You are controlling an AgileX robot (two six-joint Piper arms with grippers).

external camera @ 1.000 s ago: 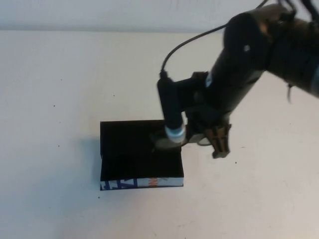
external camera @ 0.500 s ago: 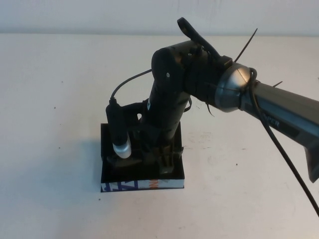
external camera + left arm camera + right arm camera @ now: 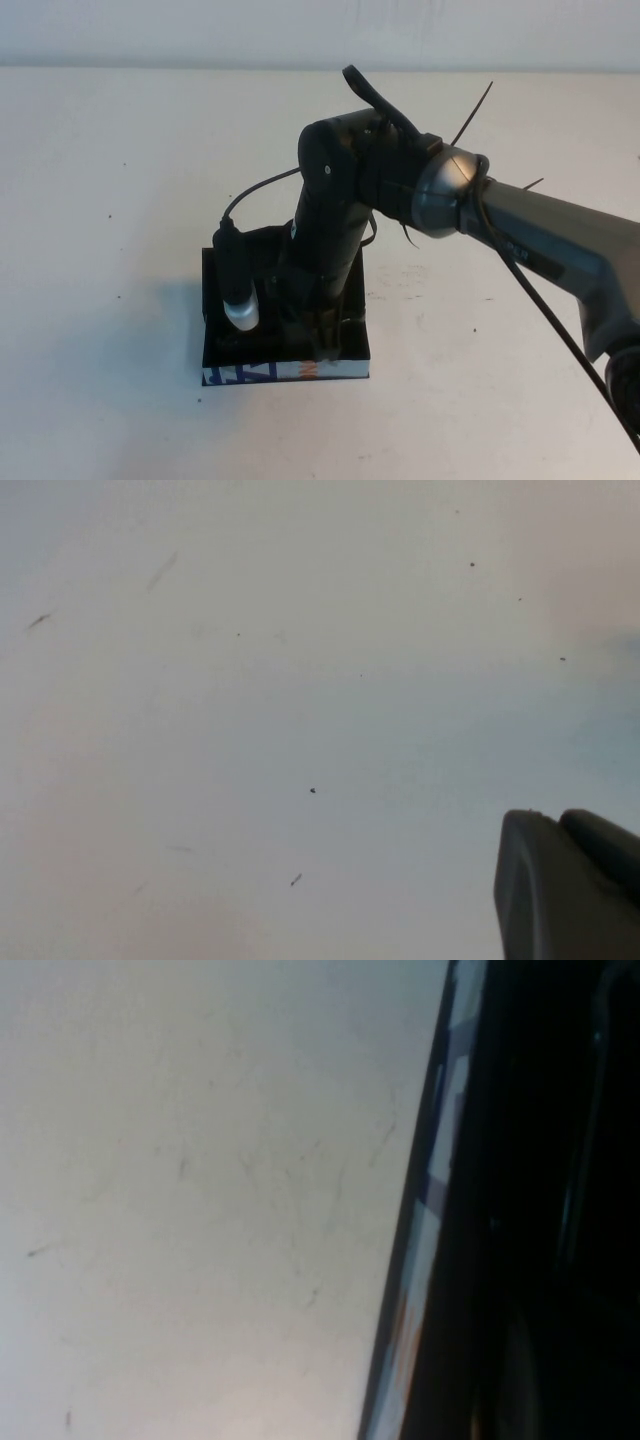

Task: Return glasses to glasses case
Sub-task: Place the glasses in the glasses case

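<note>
The glasses case (image 3: 222, 300) lies open near the table's front middle, black inside, with its blue, white and orange printed front edge (image 3: 250, 372) toward me. My right gripper (image 3: 325, 346) reaches down into the case's right half and is shut. What, if anything, it holds is hidden by the arm. The glasses are hidden. In the right wrist view the printed edge (image 3: 438, 1170) runs beside the dark inside of the case. My left gripper (image 3: 560, 825) shows only in the left wrist view, over bare table, shut with nothing in it.
The pale table (image 3: 120, 200) spreads on all sides of the case. The right arm (image 3: 520, 230) slants in from the right, and its wrist camera (image 3: 237, 290) with a black cable hangs over the case's left half.
The right arm has swung left from beside the case's right edge to over the case, then sunk well down into it.
</note>
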